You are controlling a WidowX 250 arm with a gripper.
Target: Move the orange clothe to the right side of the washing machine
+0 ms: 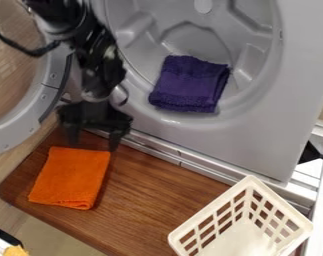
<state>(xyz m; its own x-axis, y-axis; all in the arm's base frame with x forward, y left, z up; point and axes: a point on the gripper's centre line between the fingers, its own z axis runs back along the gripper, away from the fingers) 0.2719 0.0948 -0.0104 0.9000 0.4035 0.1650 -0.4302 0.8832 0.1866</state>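
On the wooden desk (147,205), the orange cloth (70,177) is lying left of the basket (251,182), and we are poising the gripper (93,145) by its far edge, fingers apart, presumably leaving room to pinch the fabric.

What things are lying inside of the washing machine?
A purple cloth lies in the washing machine, in the lower part of its opening. Whatever is under this cloth is covered, so I cannot tell.
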